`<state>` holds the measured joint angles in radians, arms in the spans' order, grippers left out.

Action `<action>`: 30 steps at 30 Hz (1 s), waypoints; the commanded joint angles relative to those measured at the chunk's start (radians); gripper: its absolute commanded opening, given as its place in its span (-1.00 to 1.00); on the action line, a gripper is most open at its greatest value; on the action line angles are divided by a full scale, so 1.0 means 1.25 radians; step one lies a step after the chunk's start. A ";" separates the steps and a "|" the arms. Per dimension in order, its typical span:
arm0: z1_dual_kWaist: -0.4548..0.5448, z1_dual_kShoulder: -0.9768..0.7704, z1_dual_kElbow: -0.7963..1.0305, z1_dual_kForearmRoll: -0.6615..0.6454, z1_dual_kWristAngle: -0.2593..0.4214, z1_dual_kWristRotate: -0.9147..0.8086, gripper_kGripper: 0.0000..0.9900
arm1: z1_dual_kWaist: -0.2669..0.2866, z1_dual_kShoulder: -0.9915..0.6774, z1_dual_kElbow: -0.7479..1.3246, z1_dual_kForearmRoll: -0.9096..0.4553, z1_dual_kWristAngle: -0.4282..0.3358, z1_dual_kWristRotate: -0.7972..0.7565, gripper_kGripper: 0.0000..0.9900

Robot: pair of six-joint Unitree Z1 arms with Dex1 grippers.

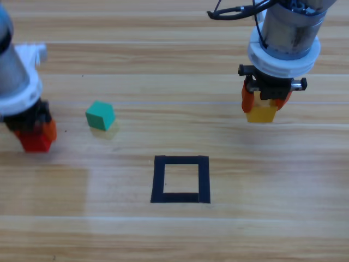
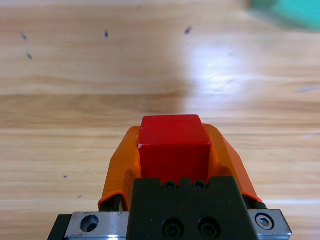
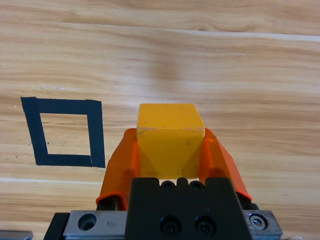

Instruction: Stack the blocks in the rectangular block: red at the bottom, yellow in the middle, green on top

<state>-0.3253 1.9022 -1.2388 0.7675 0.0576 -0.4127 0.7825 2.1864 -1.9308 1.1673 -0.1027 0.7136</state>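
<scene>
At the far left my left gripper is shut on the red cube, which fills the space between the orange jaws. My right gripper hangs at the upper right, shut on the yellow cube, seen clamped between its jaws. The teal-green cube sits free on the table right of the left gripper; its corner shows at the edge of the left wrist view. The black tape square lies empty at centre, below and left of the right gripper.
Wooden table with plank seams all around the tape square.
</scene>
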 commanded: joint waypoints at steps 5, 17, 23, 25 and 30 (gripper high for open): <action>-0.075 -0.018 -0.216 0.197 -0.036 -0.012 -0.87 | 0.001 -0.032 0.035 0.001 0.013 -0.041 -1.00; -0.341 0.133 -0.344 0.234 -0.033 -0.209 -0.87 | 0.001 -0.058 0.068 -0.007 0.005 -0.064 -1.00; -0.417 0.216 -0.446 0.284 -0.013 -0.304 -0.86 | 0.001 -0.058 0.073 -0.011 0.006 -0.064 -1.00; -0.434 0.242 -0.474 0.297 -0.002 -0.337 -0.86 | 0.001 -0.058 0.077 -0.013 0.007 -0.064 -1.00; -0.453 0.297 -0.512 0.317 0.010 -0.405 -0.86 | 0.001 -0.059 0.081 -0.021 0.007 -0.065 -1.00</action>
<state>-0.8489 2.1823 -1.8615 1.1473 0.0536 -0.8752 0.7825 2.1320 -1.8610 1.1626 -0.1027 0.6320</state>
